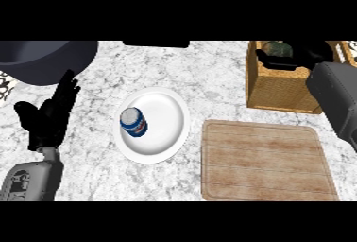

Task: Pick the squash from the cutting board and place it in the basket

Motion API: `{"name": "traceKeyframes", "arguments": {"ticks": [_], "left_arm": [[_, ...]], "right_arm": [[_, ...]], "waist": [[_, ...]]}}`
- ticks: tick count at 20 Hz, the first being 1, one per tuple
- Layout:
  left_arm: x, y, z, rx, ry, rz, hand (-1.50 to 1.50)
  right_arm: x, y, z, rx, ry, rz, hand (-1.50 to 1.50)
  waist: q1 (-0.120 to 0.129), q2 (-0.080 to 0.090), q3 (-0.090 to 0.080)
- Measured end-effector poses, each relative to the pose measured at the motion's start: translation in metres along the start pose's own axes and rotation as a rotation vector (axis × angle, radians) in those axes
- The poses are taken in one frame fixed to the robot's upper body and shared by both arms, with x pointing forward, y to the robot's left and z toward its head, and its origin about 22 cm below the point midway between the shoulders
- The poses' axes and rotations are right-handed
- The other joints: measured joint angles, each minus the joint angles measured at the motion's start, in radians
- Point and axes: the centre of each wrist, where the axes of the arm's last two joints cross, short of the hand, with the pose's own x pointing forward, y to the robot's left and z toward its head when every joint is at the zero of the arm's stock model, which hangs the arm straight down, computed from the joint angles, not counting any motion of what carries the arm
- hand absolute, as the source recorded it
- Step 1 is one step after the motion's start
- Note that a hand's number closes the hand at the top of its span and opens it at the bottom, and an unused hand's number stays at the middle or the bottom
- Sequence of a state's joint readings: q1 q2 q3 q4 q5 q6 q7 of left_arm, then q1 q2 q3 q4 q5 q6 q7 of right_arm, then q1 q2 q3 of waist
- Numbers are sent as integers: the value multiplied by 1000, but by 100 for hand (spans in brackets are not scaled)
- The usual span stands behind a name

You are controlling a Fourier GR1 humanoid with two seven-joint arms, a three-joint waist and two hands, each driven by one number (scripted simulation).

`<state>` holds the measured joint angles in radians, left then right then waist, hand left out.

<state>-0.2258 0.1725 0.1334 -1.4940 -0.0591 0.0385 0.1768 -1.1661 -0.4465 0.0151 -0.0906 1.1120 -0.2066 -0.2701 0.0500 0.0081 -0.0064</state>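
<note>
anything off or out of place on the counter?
Nothing spilled or damaged. A blue can stands on the white plate. The cutting board is bare; a dark green item shows inside the basket beneath the right hand.

I read even, bright, diffuse lighting on the counter [209, 71]. No glare. The white plate [164, 142] shows soft shading along its rim; left of it, dark forms lose detail.
</note>
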Motion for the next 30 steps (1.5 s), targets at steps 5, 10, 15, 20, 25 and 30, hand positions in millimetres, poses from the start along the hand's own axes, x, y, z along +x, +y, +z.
{"name": "traceKeyframes", "arguments": {"ticks": [5, 10, 15, 20, 25, 30], "left_arm": [[3, 0, 2, 5, 3, 2, 0], [4, 1, 2, 9, 3, 6, 0], [1, 5, 3, 20, 5, 2, 0], [-5, 9, 3, 25, 12, -4, 0], [-5, 6, 2, 27, 2, 3, 0], [-3, 6, 0, 21, 0, 4, 0]], "right_arm": [[-2, 4, 2, -65, -3, -140, -150], [-6, -7, 1, -145, -16, -341, -150], [-13, -18, 2, -217, 30, -573, -150], [-51, -44, 15, -253, 105, -750, -150], [-102, -41, 45, -270, 160, -896, -150], [-149, -35, 82, -263, 150, -958, -150]], "waist": [[-4, 2, 3], [-12, 1, 5], [-20, 0, 6], [-24, 2, 6], [-22, 4, 6], [-19, 5, 6]]}}
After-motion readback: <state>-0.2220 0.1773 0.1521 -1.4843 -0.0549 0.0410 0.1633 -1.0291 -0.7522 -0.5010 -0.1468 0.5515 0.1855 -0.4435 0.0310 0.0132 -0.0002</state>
